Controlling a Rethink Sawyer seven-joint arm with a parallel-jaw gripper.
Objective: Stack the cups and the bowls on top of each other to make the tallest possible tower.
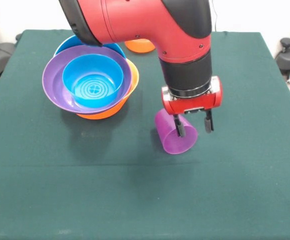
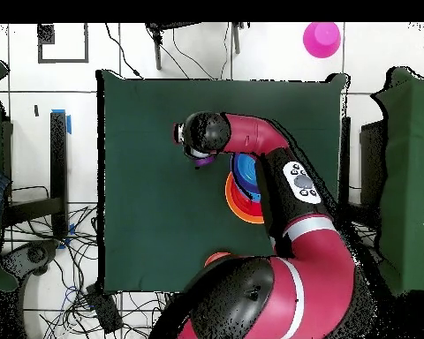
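Observation:
A translucent purple cup (image 1: 171,136) lies on its side on the green table (image 1: 135,200), its mouth toward the near right. My gripper (image 1: 193,126) hangs open right over it. One finger (image 1: 178,127) stands at the cup's mouth and the other is just outside its right wall. To the left stands the tower (image 1: 90,82): a large orange bowl (image 1: 102,111) holds a purple bowl (image 1: 52,82) with a blue bowl (image 1: 92,80) inside. Another blue rim (image 1: 65,46) shows behind it. In the overhead view the arm hides my gripper, and only a sliver of the cup (image 2: 200,162) shows.
A small orange bowl (image 1: 140,46) sits at the table's far side, behind the arm. In the overhead view a pink bowl (image 2: 321,39) lies on the floor beyond the table (image 2: 145,177). The arm (image 2: 277,177) covers part of the tower (image 2: 242,201). Cables run around the table.

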